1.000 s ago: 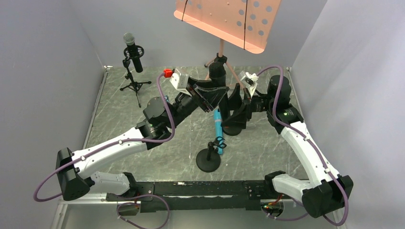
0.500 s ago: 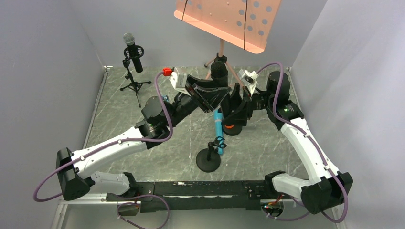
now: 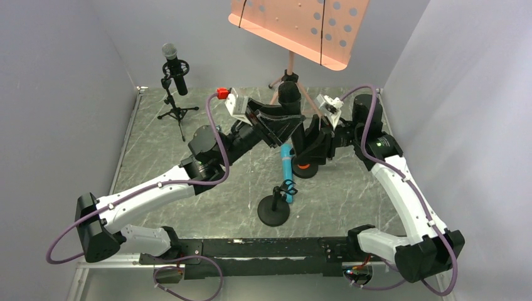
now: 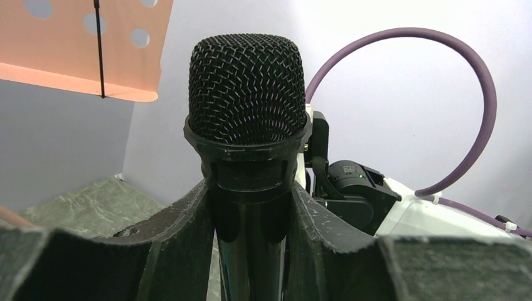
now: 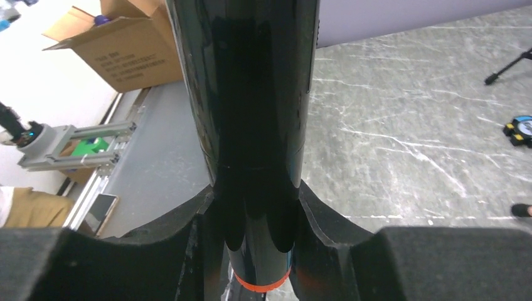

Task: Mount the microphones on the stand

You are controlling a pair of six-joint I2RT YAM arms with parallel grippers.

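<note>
From above, we see the left gripper (image 3: 283, 124) and the right gripper (image 3: 308, 139) meeting over the middle of the table (image 3: 157, 144). Both are on 1 black microphone (image 3: 290, 94), which stands nearly upright between them, head up. The left gripper takes it high, under the head. The right takes it lower, above the orange ring (image 3: 303, 166) near the bottom end. Just beside them a turquoise microphone (image 3: 287, 164) lies along the table, its near end at the clip of a round-base stand (image 3: 274, 212). We cannot tell whether it sits in that clip. At the back left, a silver-headed microphone (image 3: 169, 50) is held in a tripod stand (image 3: 177, 113). An orange music stand (image 3: 295, 25) rises at the back.

In the left wrist view, the 2 fingers (image 4: 169, 244) are clenched on the black barrel just beneath the mesh head. A purple cable (image 4: 464, 94) loops behind.

In the right wrist view, the 2 fingers (image 5: 182, 251) press on either side of the glossy barrel, grasping it, with the orange ring showing just below them. A cardboard box (image 5: 106, 44) sits beyond the table edge.
</note>
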